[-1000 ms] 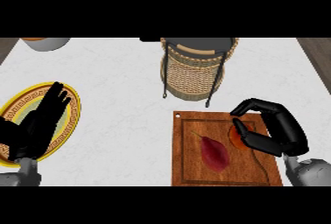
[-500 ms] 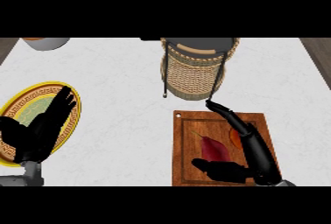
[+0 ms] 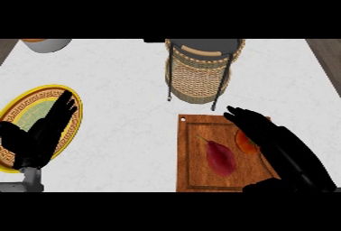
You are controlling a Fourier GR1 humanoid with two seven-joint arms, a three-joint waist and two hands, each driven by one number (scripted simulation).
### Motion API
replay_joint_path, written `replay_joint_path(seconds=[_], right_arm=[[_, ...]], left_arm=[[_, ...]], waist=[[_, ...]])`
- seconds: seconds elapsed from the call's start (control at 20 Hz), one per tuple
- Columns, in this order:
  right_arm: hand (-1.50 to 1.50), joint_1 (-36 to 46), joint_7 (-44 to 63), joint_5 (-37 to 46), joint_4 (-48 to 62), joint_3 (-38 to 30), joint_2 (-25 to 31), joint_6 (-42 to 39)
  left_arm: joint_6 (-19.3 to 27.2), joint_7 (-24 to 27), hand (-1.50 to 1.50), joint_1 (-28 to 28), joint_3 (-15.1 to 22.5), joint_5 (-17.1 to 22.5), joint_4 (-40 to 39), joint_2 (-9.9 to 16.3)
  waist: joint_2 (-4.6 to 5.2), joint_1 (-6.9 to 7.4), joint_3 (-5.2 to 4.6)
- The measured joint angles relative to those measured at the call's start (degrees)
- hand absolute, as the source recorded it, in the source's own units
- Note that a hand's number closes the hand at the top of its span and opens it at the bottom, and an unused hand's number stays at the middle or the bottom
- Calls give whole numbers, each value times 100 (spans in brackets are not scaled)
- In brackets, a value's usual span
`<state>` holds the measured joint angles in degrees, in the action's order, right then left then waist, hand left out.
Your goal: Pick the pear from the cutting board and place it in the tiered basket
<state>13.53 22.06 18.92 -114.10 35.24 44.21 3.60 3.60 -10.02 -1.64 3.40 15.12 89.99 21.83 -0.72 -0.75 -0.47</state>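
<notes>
- While my right hand (image 3: 279,144) stretches flat, fingers straight, over the cutting board (image 3: 200,176), the dark red pear (image 3: 221,158) lies on that board, just beside my palm.
- Beyond the board stands the tiered basket (image 3: 200,74).
- Well off the board, my left hand (image 3: 43,135) rests open over the yellow plate (image 3: 16,108).

no words, labels, brands or numbers can be read anywhere here. the only marking is a dark key-pattern band round the yellow rim of the plate (image 3: 75,101), which is ornament and not lettering. the cutting board (image 3: 193,176) and the tiered basket (image 3: 198,76) carry no writing.
</notes>
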Motion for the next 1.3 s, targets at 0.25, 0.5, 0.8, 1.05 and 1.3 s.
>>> replay_joint_path(seconds=[0.25, 0.5, 0.8, 1.05, 1.3], right_arm=[[-150, 488, 1567, -230, -804, 440, 166, -1334], [-150, 1000, 3092, -215, -1083, 720, -661, -2000], [-150, 965, 3379, 517, -536, 1050, -1470, -2019], [-150, 609, 3125, 1116, 43, 1107, -1690, -1942], [-150, 274, 2731, 1747, 483, 1027, -1885, -1871]], left_arm=[[-62, 62, 0, -46, 18, -32, -87, -40], [-34, -36, 0, -142, 41, -127, -62, -160], [-109, -83, 0, -158, -57, -162, -4, -229], [-178, -45, 0, -270, -166, -232, -174, -290], [-352, -20, 0, -152, -297, -269, -123, -320]], waist=[[29, 63, 10], [51, 94, 29], [62, 95, 41], [69, 83, 45], [69, 85, 47]])
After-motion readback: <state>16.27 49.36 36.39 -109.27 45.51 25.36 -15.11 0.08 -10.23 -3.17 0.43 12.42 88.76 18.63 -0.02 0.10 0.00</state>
